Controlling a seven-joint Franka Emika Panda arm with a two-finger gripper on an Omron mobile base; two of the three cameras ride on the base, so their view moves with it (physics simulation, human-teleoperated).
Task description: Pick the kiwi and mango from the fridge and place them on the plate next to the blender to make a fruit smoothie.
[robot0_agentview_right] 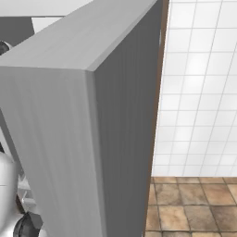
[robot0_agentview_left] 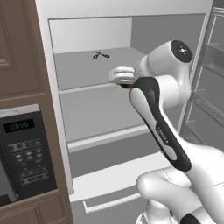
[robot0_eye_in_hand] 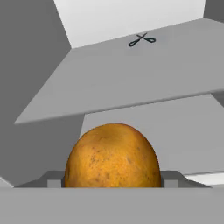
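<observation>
Inside the open fridge (robot0_agentview_left: 96,109), the robot's gripper (robot0_eye_in_hand: 113,180) closes around the mango (robot0_eye_in_hand: 112,156), the orange-yellow fruit sitting squarely between the two finger tips at the near edge of the hand view. The jaws press against the fruit's left and right sides, a firm grasp rather than a loose hover. From the left base view, the white arm reaches in from the lower right, its hand extended over the middle shelf (robot0_agentview_left: 100,105) of the pale grey interior, with a sliver of the fruit just visible under the wrist. On the shelf above, far back toward the rear wall, lies a small pair of black scissors (robot0_agentview_left: 101,55), well apart from the hand. A black-fronted microwave (robot0_agentview_left: 26,153) sits in wooden cabinetry to the left of the fridge. In the right base view, the grey fridge door (robot0_agentview_right: 92,129) stands wide, with white wall tiles (robot0_agentview_right: 199,83) and brown floor tiles (robot0_agentview_right: 194,208) to its right.
</observation>
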